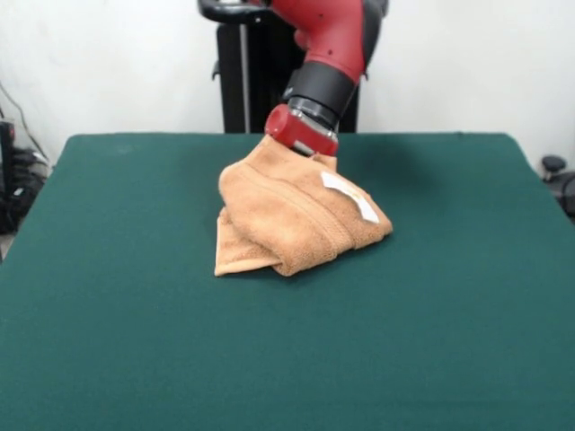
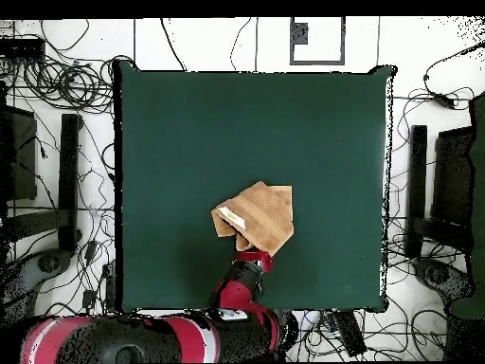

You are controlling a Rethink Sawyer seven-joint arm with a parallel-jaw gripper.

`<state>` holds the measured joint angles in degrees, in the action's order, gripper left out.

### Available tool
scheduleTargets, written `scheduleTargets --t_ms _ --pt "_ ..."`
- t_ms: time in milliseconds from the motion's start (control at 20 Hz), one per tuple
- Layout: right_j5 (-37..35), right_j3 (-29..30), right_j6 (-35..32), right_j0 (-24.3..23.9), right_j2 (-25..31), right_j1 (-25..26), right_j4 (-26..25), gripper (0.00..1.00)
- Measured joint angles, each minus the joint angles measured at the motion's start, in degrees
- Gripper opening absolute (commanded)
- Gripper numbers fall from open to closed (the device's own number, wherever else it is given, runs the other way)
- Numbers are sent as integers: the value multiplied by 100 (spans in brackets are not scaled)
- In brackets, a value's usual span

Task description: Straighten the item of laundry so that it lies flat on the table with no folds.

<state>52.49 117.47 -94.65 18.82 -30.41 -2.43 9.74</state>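
Observation:
The orange-tan towel lies bunched and folded over itself near the middle of the dark green table. Its white tag faces up on the right side. The fold is thick at the front, and a flat corner sticks out at the lower left. My gripper comes down at the towel's far edge, where the cloth rises to meet the red wrist. The cloth hides its tips. In the overhead view the towel lies near the table's centre, towards the robot's side, with my gripper at its near corner.
The black pedestal stands behind the table's far edge. In the overhead view, tangled cables and dark stands surround the table on the floor. Green tabletop stretches on all sides of the towel.

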Motion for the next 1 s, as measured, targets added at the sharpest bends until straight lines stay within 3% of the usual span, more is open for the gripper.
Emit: scheduleTargets --t_ms 1000 --pt "362 1 -530 -936 709 -421 14 100"
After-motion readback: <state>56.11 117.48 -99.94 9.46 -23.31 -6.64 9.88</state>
